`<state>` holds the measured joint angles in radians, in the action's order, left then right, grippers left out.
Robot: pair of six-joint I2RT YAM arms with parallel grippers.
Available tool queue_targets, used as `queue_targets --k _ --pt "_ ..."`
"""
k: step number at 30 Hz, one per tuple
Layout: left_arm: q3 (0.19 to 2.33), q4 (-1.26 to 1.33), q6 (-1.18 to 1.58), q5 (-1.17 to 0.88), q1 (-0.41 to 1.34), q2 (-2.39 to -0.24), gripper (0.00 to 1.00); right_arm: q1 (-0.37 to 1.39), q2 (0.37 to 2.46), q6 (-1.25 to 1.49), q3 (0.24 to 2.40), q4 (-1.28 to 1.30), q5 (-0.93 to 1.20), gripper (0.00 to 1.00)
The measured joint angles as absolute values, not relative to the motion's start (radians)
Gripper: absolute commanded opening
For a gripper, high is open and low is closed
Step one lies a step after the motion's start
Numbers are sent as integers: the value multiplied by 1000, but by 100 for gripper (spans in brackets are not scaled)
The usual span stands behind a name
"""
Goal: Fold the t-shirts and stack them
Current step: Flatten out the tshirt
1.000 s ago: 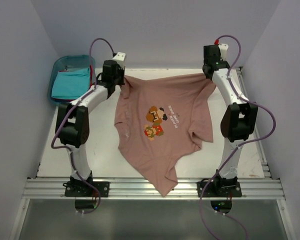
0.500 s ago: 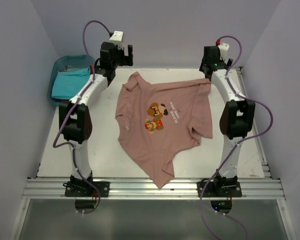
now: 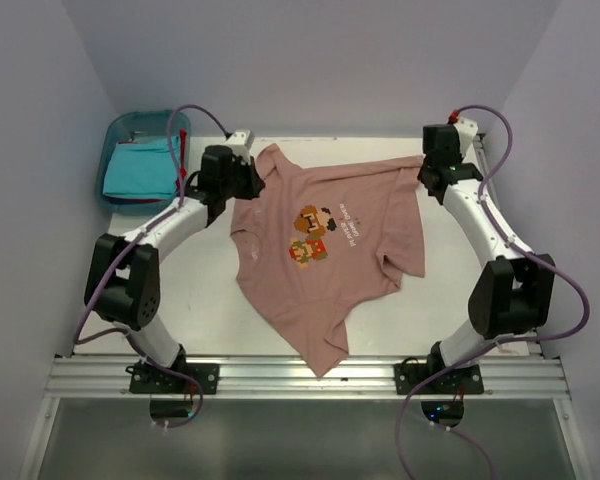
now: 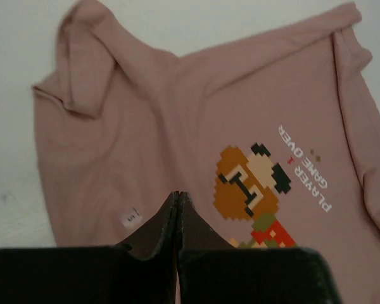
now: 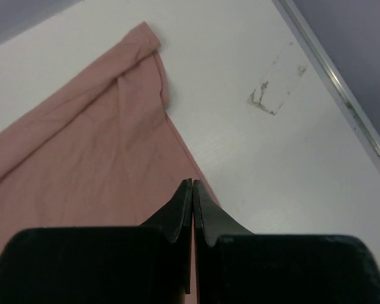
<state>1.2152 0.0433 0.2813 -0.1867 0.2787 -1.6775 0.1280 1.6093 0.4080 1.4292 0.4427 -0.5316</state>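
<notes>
Overhead only: turquoise t-shirt (image 3: 140, 170) in blue plastic bin (image 3: 145, 118).
Left fingers (image 4: 158, 221): together, over dusty pink printed t-shirt (image 4: 145, 114).
Right fingers (image 5: 174, 212): together.

Blue bin (image 3: 145, 117), far-left corner of white table (image 3: 200, 290); scuffed tape patch (image 5: 275, 87) nr right edge.

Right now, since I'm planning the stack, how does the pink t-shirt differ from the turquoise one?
The pink t-shirt lies spread on the table, print up; the turquoise t-shirt sits compact in the blue bin. The pink one carries a pixel print; the turquoise one looks plain. Both are cloth.
</notes>
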Motion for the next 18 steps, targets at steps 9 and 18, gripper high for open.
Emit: queue_targets --k 9,18 --pt "1100 5 435 -297 446 -1745 0 128 1618 509 1331 606 -520 0" --pt "977 -62 537 -322 602 -1701 0 130 1634 553 1207 632 -359 0"
